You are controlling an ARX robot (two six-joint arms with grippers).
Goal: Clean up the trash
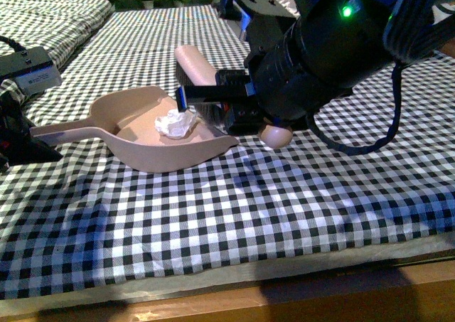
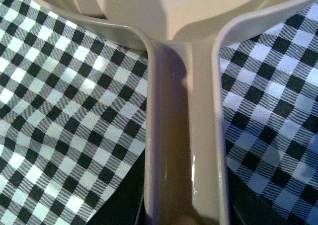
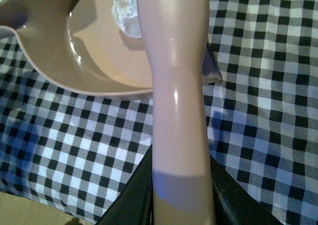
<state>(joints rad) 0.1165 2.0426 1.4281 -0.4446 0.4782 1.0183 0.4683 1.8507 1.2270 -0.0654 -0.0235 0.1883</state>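
The wad of paper (image 1: 176, 123) lies inside the dustpan (image 1: 142, 151), just left of the brush (image 1: 206, 77) clamped in the right gripper (image 1: 245, 112), while the left gripper (image 1: 21, 133) holds the pan's handle (image 2: 186, 150).

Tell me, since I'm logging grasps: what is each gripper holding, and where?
Left gripper holds the dustpan by its handle; right gripper holds the brush by its handle.
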